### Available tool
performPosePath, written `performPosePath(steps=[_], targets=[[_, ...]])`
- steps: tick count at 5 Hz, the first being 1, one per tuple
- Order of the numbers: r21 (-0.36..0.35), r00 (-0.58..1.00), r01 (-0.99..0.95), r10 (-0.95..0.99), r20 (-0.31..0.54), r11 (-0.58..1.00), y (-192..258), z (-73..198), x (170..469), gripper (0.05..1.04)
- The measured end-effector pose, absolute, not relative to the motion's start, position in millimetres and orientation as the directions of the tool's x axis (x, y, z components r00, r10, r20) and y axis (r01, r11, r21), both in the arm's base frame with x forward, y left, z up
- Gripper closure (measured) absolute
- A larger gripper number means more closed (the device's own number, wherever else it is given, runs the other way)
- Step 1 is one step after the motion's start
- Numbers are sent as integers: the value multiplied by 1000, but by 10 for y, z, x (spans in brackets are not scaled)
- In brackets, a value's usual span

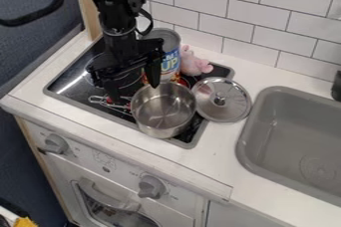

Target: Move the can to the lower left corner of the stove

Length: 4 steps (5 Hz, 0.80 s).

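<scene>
pincer held open above stove | can set at stove's 1 o'clock, partly hidden, apparently upright | white counter bounded by tiled wall at 1, dark wall at 10; sink inset at 4

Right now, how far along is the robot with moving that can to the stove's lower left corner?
Nothing looks done: the can stands toward the back of the stove, behind the pot. Nothing seems in hand; the gripper is open in front of the can. Grasping, carrying and setting it down are left.
</scene>
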State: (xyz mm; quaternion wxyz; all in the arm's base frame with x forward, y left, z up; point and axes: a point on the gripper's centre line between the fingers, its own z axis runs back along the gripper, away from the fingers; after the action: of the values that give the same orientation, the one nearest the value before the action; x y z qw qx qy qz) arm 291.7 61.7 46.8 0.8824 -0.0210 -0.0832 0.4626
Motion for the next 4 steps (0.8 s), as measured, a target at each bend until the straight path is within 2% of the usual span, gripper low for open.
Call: performPosePath(steps=[1,2,4], targets=[[-97,555,-821,826,102,563,604,380,2887,83],[-137,531,-831,842,92,539,488,439,2993,83],[-155,436,-880,893,108,448,348,410,3247,83]])
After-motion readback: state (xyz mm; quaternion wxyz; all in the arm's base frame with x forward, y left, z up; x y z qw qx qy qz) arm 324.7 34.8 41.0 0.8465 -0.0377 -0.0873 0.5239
